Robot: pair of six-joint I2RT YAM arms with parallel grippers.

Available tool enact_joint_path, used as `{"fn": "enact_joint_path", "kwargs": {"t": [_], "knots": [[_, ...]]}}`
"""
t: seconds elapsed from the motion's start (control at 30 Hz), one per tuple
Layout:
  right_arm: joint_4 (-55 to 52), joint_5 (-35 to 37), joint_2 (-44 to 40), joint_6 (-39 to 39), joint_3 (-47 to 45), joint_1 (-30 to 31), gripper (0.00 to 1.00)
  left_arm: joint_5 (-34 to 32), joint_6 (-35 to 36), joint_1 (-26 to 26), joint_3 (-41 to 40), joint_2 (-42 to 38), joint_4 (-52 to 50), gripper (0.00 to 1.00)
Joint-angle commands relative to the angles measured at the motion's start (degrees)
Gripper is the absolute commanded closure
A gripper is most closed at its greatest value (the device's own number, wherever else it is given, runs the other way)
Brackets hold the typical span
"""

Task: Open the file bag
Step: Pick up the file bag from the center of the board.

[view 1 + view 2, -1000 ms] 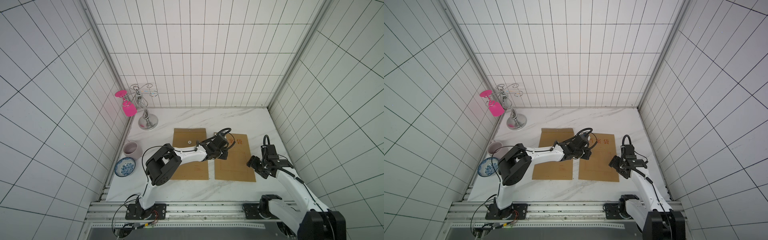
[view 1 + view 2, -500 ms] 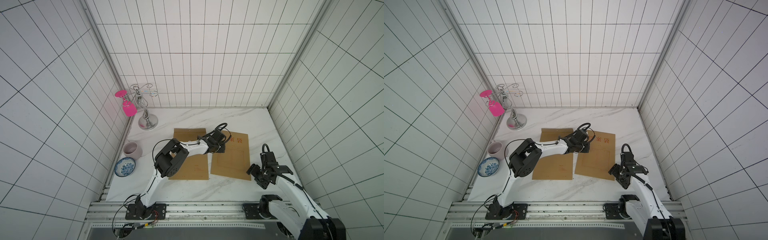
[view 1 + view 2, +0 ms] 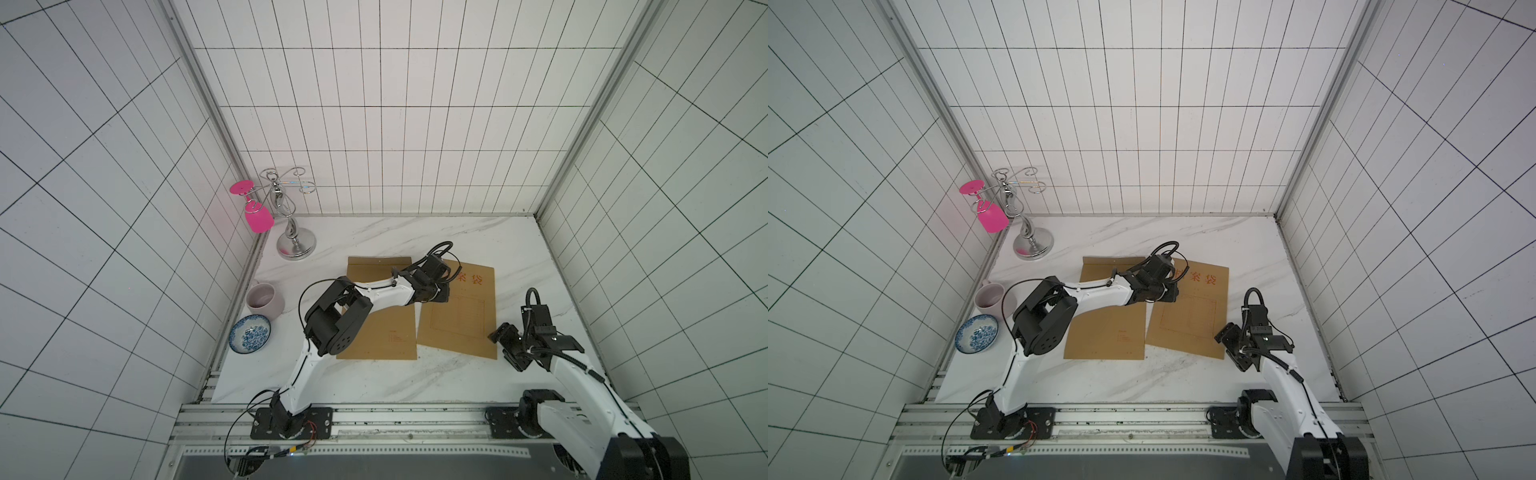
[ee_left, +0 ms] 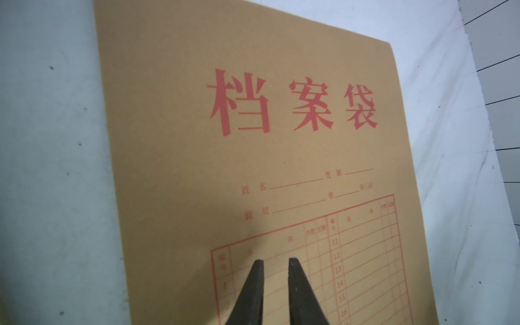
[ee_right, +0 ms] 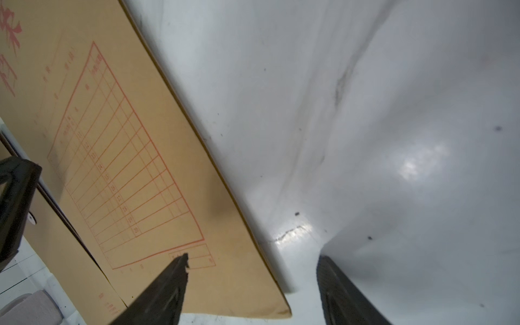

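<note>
- Since 1 second ago the file bag [image 3: 457, 316], right of centre in both top views, has turned askew. It lies flat, printed face up, and is not yet opened.
- The left gripper [image 4: 275, 260] has its fingers slightly parted, pinching nothing. The right gripper [image 5: 253, 257] is spread wide and empty, drawn back to the bag's lower right corner.
- Only the left wrist view shows that narrow gap.
</note>
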Motion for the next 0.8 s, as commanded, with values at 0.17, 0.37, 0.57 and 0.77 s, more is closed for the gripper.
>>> {"fn": "enact_joint_path", "kwargs": {"t": [0.17,0.37,0.57,0.77], "knots": [[-10.33,2.83,-7.38,5.68,-0.62,4.63,0.24,-1.32,0.79,0.03,1.87,2.34,-1.55,0.87],[-4.22,2.45,-4.9,10.2,-2.66,10.09,0.25,-2.54,0.11,0.04,-2.34,0.88,-0.47,0.95],[4.38,1.12,-3.58,14.39,-7.09,12.32,0.29,-4.17,-0.37,-0.02,-5.49,-0.51,-0.95,1.0],[6.9,3.89,-5.3,15.59,-8.52,12.23,0.3,-4.45,-1.35,-0.02,-9.58,-1.15,0.29,1.0]]}}
